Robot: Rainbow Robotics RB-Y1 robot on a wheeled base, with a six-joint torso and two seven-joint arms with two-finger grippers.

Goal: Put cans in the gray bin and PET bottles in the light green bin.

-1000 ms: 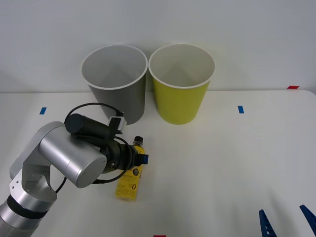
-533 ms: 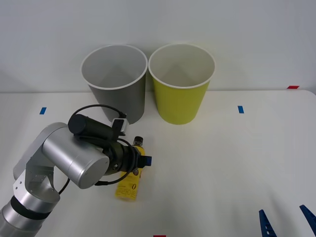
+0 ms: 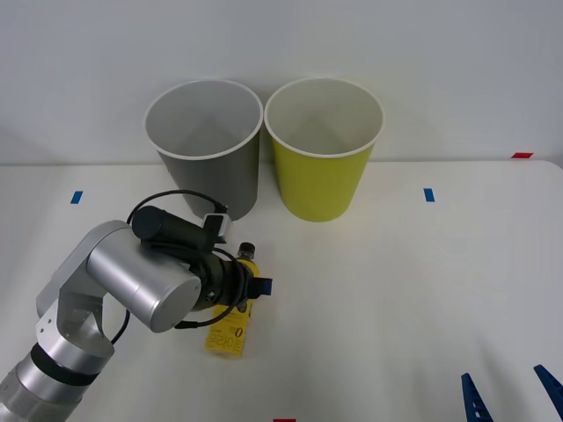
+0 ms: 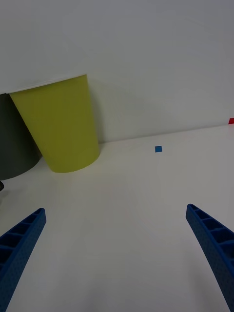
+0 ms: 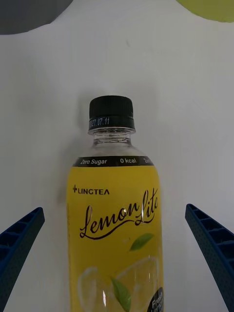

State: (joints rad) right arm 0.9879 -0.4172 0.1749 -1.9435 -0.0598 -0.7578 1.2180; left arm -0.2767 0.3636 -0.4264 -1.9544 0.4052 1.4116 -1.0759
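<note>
Standing at the white table's (image 3: 440, 290) back are a round dark gray bin (image 3: 205, 145) and lime bin (image 3: 324, 145). Nearer, the left gripper (image 5: 117, 263), fingers spread, straddles a lying yellow-labelled plastic bottle (image 5: 116, 214); centre, then close. The right gripper (image 4: 117, 258) waits, released.

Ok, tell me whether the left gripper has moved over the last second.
Yes. The left gripper has edged toward the light green bin, its open fingers straddling the PET bottle lying on the table.
</note>
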